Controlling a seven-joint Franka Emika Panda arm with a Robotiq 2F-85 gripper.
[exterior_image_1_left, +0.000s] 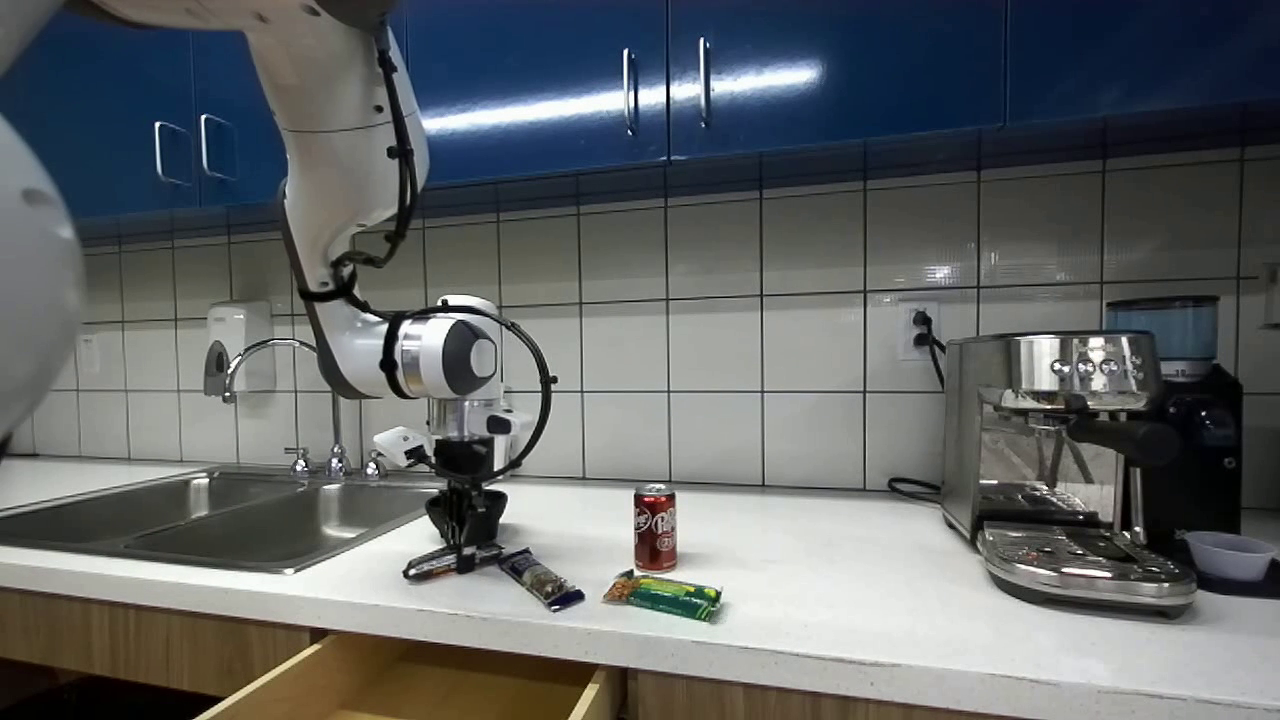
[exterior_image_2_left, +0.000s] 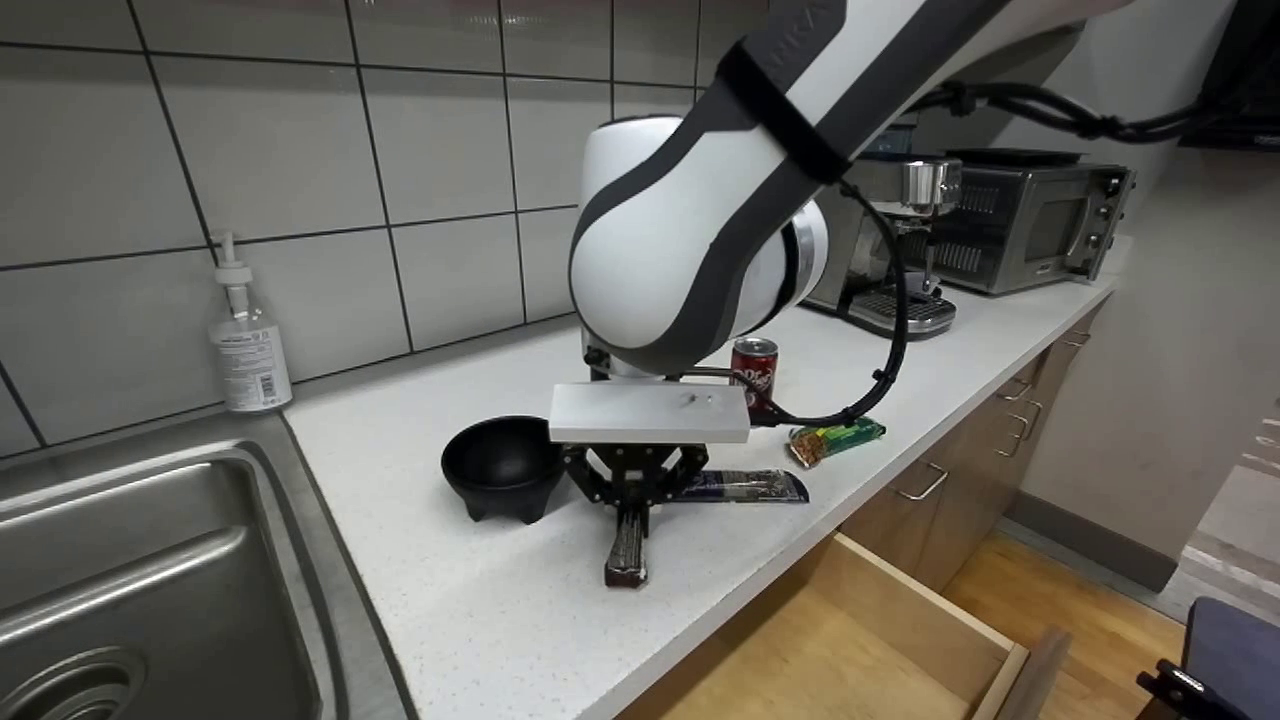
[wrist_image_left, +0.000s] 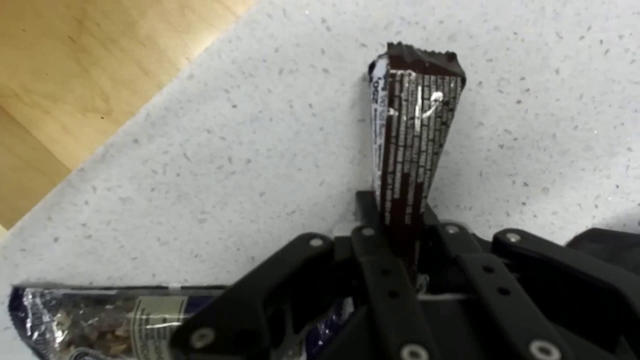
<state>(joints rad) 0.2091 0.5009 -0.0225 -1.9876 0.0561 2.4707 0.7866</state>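
Observation:
A slim dark brown snack bar (wrist_image_left: 417, 125) with small white print lies on the white counter (wrist_image_left: 280, 130). My gripper (wrist_image_left: 400, 215) points down and is shut on it, both fingers pressing its sides. In the exterior views the brown bar (exterior_image_2_left: 627, 562) sticks out from under the gripper (exterior_image_1_left: 463, 560) toward the sink side. Close beside the gripper lies a blue-and-clear nut bar (exterior_image_1_left: 540, 580), partly hidden by the jaws in the wrist view. Farther along are a green snack packet (exterior_image_1_left: 668, 597) and an upright red soda can (exterior_image_1_left: 656, 530). A black bowl (exterior_image_2_left: 505, 460) stands just behind the gripper.
Below the counter's front edge a wooden drawer (exterior_image_2_left: 850, 650) stands pulled out. A steel sink (exterior_image_2_left: 290, 520) borders the counter, with a pump bottle (exterior_image_2_left: 252, 350) at its back corner. A coffee machine (exterior_image_1_left: 1060, 400) and a microwave (exterior_image_2_left: 1035, 225) occupy the far end.

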